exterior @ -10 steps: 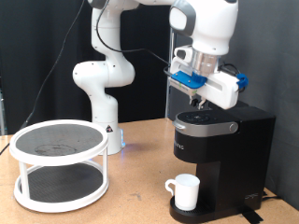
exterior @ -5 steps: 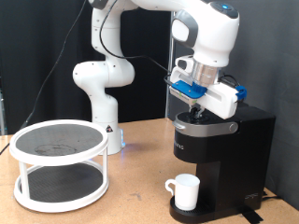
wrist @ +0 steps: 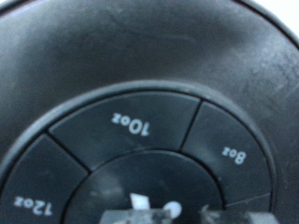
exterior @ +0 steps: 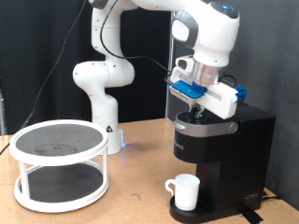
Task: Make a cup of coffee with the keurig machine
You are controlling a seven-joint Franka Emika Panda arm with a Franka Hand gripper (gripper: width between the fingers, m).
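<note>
Keurig machine [exterior: 220,149] sits at exterior view's right on the wooden table [exterior: 131,201], lid down flat. Cup [exterior: 184,191] already parked under the spout on the drip base, handle toward exterior view's left, upright. So the brew spot looks loaded w/ the mug; whether a pod is inside can't be told, lid hides it.

Gripper [exterior: 198,106] is down on the top of the machine, arm bent over from above. Fingertips right at the lid surface, at or near contact; can't say for sure they touch. Fingers themselves mostly hidden behind the blue-and-white hand body in exterior view; can't tell how far apart they are, and nothing visible between them.

Wrist view explains the pose: lens is filled w/ the round button pad [wrist: 140,159] – segments marked 10oz [wrist: 129,123], 8oz [wrist: 234,155], 12oz [wrist: 26,202], plus a centre disc. Hand is tilted slightly over that ring, prob. because the size buttons need a poke from above. Blurry tips at the frame edge sit over the centre disc.

Off to exterior view's left: white two-tier round rack [exterior: 60,163], well apart from the machine, not involved.
</note>
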